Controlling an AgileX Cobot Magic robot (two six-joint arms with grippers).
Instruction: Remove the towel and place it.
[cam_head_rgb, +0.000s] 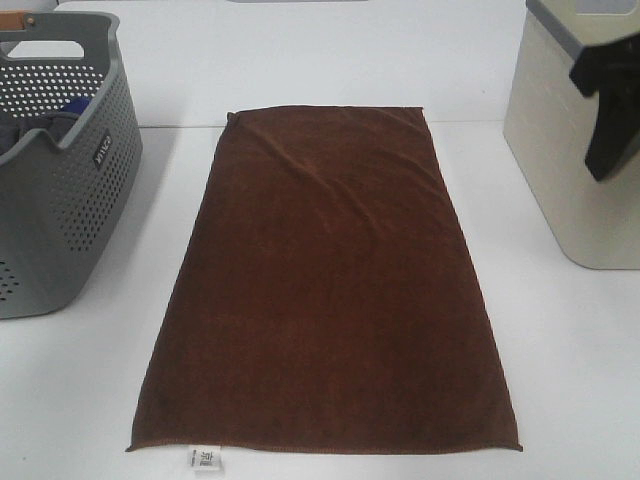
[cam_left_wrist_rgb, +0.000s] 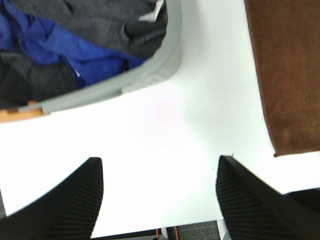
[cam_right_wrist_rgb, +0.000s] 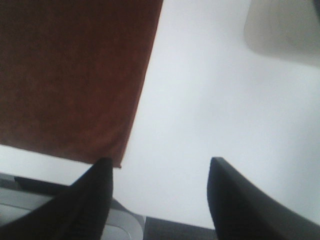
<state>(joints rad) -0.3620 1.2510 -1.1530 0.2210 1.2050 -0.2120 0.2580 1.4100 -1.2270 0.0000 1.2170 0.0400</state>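
Observation:
The dark brown towel (cam_head_rgb: 325, 280) lies spread flat on the white table, with its small white tag (cam_head_rgb: 207, 457) at the near short edge. Its edge shows in the left wrist view (cam_left_wrist_rgb: 290, 75) and in the right wrist view (cam_right_wrist_rgb: 70, 75). My left gripper (cam_left_wrist_rgb: 157, 200) is open and empty above bare table between the basket and the towel's near corner. My right gripper (cam_right_wrist_rgb: 160, 200) is open and empty above bare table beside the towel's other near corner. Only part of my right gripper shows in the exterior high view.
A grey perforated basket (cam_head_rgb: 70, 190) stands at the left and holds blue and dark clothes (cam_left_wrist_rgb: 65, 45). A beige bin (cam_head_rgb: 580, 160) stands at the right. The table's near edge (cam_right_wrist_rgb: 60, 187) lies under both grippers.

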